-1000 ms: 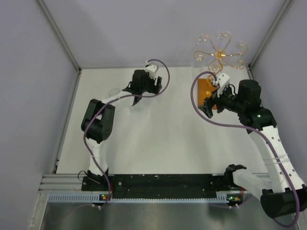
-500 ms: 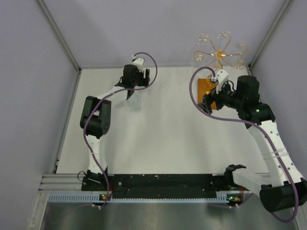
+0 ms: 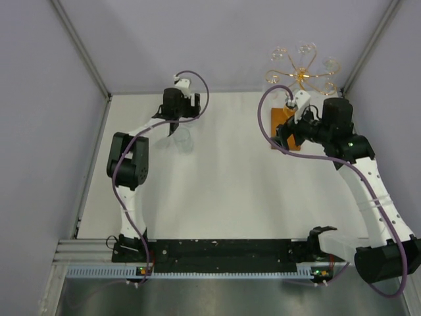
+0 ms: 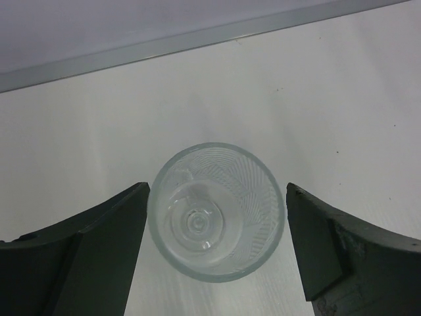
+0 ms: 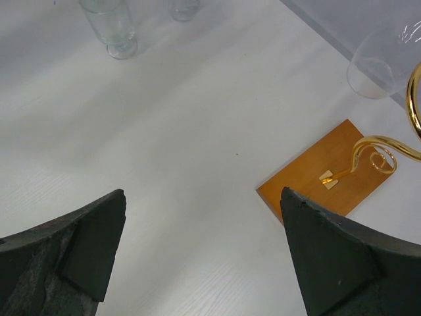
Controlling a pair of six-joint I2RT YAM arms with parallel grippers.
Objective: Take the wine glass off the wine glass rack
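Note:
The wine glass rack (image 3: 301, 76) stands at the back right, gold scroll arms over an orange-brown wooden base (image 3: 281, 120). Several clear wine glasses (image 3: 305, 49) hang from its arms. In the right wrist view the base (image 5: 320, 172), a gold scroll (image 5: 377, 153) and one hanging glass (image 5: 380, 60) show. My right gripper (image 3: 283, 137) (image 5: 202, 197) is open and empty, above the table just left of the base. My left gripper (image 3: 174, 127) (image 4: 216, 197) is open, its fingers either side of a ribbed wine glass (image 4: 216, 210) standing upright on the table (image 3: 217, 178).
That standing glass shows faintly in the top view (image 3: 185, 139). The right wrist view shows two clear glasses (image 5: 110, 26) (image 5: 184, 8) standing far across the table. Grey walls close in the back and both sides.
My left gripper has swung left and back, and now straddles the standing glass. My right gripper has barely moved. Both stay open.

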